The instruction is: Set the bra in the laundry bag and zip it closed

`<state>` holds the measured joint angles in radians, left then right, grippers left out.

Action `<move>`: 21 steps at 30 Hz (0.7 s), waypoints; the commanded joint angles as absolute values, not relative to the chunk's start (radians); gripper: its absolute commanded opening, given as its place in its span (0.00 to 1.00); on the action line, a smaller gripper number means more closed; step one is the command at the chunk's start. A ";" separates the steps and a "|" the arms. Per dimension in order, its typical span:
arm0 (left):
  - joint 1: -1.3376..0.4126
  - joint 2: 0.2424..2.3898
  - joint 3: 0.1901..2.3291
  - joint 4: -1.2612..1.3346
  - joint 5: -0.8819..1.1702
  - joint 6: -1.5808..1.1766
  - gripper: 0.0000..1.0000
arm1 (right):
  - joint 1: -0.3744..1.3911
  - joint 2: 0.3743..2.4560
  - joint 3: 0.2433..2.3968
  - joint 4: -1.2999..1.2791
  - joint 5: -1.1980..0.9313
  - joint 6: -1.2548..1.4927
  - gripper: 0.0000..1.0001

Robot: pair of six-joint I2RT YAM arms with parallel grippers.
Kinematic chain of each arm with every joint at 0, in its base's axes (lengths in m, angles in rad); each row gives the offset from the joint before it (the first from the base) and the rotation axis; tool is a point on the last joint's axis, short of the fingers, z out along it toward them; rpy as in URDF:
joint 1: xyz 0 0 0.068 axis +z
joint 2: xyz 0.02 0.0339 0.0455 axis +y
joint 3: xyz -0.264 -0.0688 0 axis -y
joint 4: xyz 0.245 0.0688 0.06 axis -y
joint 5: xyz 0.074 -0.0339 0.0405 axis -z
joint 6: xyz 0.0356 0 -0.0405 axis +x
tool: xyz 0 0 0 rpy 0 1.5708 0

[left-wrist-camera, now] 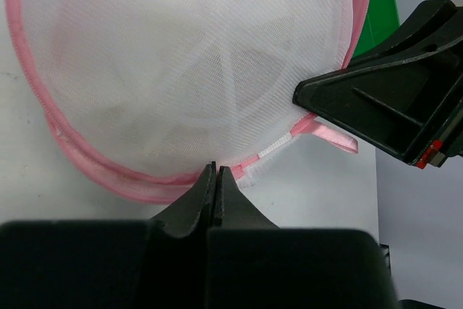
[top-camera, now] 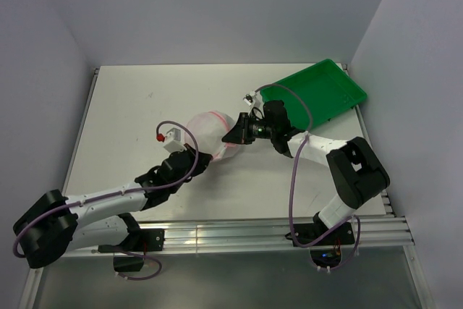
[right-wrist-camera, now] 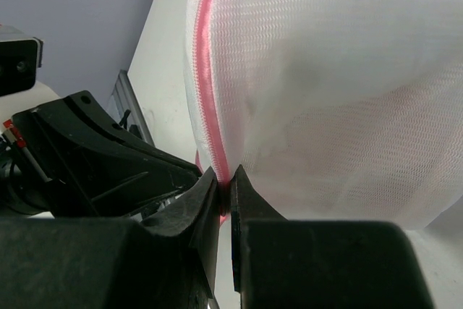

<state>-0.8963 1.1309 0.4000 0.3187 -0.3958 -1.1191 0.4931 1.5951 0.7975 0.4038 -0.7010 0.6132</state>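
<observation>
The laundry bag [top-camera: 212, 134], a rounded white mesh pouch with a pink zipper rim, sits mid-table between both grippers. My left gripper [top-camera: 205, 158] is shut on the bag's near pink rim, seen in the left wrist view [left-wrist-camera: 215, 171]. My right gripper [top-camera: 233, 137] is shut on the pink zipper line [right-wrist-camera: 206, 70] at the bag's right side, its tips pinching it [right-wrist-camera: 224, 179]. Pale folded fabric [left-wrist-camera: 217, 77] shows through the mesh of the bag [left-wrist-camera: 130, 48]; I cannot tell whether it is the bra. No bra lies outside the bag.
A green plastic tray [top-camera: 318, 92] stands at the back right, close behind the right arm. A pink ribbon loop [left-wrist-camera: 329, 134] sticks out from the bag's rim near the right gripper's fingers [left-wrist-camera: 391, 99]. Walls enclose the table on three sides.
</observation>
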 commanded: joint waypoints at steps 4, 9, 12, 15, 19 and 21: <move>-0.899 0.990 0.393 0.178 -0.541 -1.052 0.00 | 0.462 1.595 0.847 0.426 -0.710 0.589 0.00; -0.899 0.882 0.353 0.081 -0.627 -1.042 0.00 | 0.446 1.638 0.902 0.394 -0.742 0.575 0.00; -0.899 0.821 0.354 0.031 -0.670 -1.029 0.00 | 0.445 1.690 0.968 0.356 -0.750 0.563 0.00; -0.911 0.778 0.357 0.072 -0.649 -0.980 0.00 | 0.452 1.762 1.088 0.267 -0.741 0.558 0.13; -1.011 0.817 0.391 0.121 -0.693 -0.963 0.00 | 0.486 1.760 1.201 0.109 -0.620 0.538 0.70; -1.061 0.842 0.416 0.150 -0.718 -0.962 0.00 | 0.488 1.724 1.191 0.048 -0.568 0.546 0.87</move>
<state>-1.0035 0.8169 0.3630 0.0952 -0.6552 -1.0023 0.4801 1.7836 1.1446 0.1650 -0.6765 0.5743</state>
